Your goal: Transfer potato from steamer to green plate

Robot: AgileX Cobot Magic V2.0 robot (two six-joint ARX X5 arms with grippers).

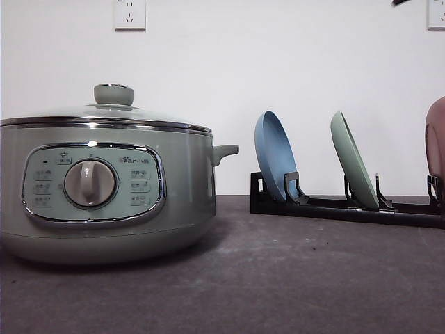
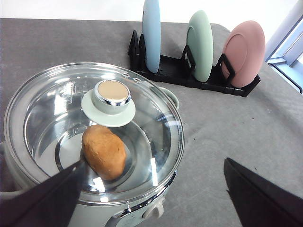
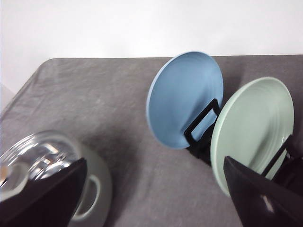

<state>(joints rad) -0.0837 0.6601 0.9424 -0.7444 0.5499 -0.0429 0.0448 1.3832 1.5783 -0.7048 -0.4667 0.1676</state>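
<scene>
Front view first: the steamer [image 1: 104, 188] sits big on the left of the grey table [image 1: 292, 278], glass lid [image 1: 104, 111] seated on its chrome rim, knob on top. Off to the right, well apart, the black rack [image 1: 348, 207] holds the blue plate [image 1: 273, 163] and the green plate [image 1: 352, 167] on edge, with a sliver of the pink plate [image 1: 436, 146] at the frame's edge. No potato to be seen from this low angle, the pot wall hides the inside.

Over to the left wrist view, and there it is: the potato [image 2: 104, 151], smooth matte orange-brown, a rounded oval, lying inside the steamer [image 2: 156, 208] under the closed lid [image 2: 52, 109]. Its long axis runs from near the lid knob [image 2: 112, 93] towards the camera. The left gripper [image 2: 151, 198] hangs above the pot's near rim, fingers [image 2: 52, 198] spread wide apart and holding nothing. My read: the lid stands between fingers and potato, so it has to come off first.

Right wrist view now: the right gripper [image 3: 151, 198] is also spread wide and empty, with the green plate [image 3: 251, 127] close by one finger [image 3: 260, 198], tilted in its rack slot beside the blue plate [image 3: 184, 99]. The steamer's [image 3: 97, 189] handle side sits by the other finger. So the left arm looks nearer the potato, the right nearer the plate.
</scene>
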